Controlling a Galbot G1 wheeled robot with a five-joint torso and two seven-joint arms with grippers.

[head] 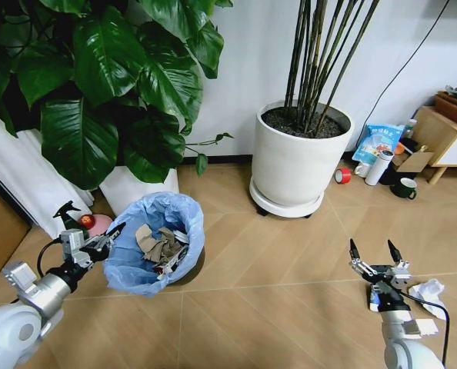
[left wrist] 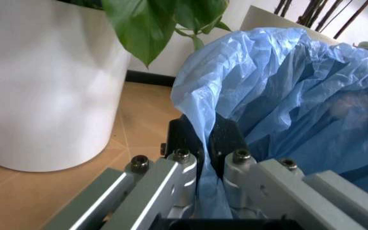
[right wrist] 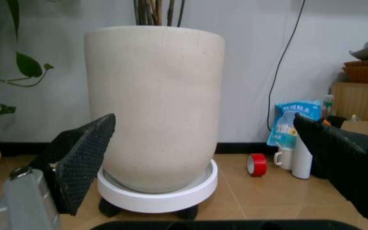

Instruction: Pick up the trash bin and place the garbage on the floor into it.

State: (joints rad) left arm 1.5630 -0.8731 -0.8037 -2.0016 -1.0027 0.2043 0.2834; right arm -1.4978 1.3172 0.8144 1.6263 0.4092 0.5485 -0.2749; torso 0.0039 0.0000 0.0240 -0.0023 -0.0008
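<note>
My left gripper [head: 115, 233] pinched the near rim of the trash bin [head: 161, 242], its two fingers [left wrist: 185, 139] pressed together on a fold of the light-blue bag, one pad outside the rim and one inside. The bin stood upright on the floor [head: 275, 300] at the foot of the leafy plant's white pot [head: 136, 187], and it already held crumpled brown and white paper [head: 158, 244]. Just beyond my left arm, a dark spray bottle [head: 67, 214] and a red-and-pink object [head: 99, 224] sat against that same pot.

My right gripper [head: 374, 254] hovered low over bare floor, well apart from the bin, its black fingers [right wrist: 82, 160] spread wide and holding nothing. A crumpled white piece of garbage [head: 428, 292] lay on the floor just beside my right arm, on its outer side.

Ahead of that open gripper stood the large white pot of bamboo stalks [head: 299, 154] on its wheeled saucer. Farther off by the wall, near a low wooden cabinet [head: 444, 134], were a red tape roll [head: 342, 175], a white bottle [head: 379, 167], a dark mug [head: 405, 187] and a blue-and-white bag [head: 378, 143].
</note>
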